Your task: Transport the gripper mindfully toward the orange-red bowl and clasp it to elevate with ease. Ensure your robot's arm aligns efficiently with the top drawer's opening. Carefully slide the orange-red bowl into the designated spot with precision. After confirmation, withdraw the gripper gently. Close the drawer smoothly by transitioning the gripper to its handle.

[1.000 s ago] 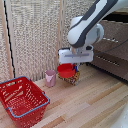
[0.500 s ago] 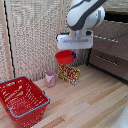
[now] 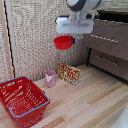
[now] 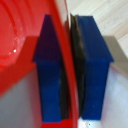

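The jaws (image 3: 70, 41) are pinched on the rim of the orange-red bowl (image 3: 63, 42), which hangs in the air. It sits high above the pink cup (image 3: 50, 78), level with the top drawer (image 3: 107, 39).

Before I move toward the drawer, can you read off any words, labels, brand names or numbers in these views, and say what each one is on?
No text can be read in either view.
Patterned box on the floor: red and yellow print, too blurred to read.
Orange-red bowl, pink cup, red basket, drawer fronts: no markings visible.
End effector and its blue fingers: no lettering visible.
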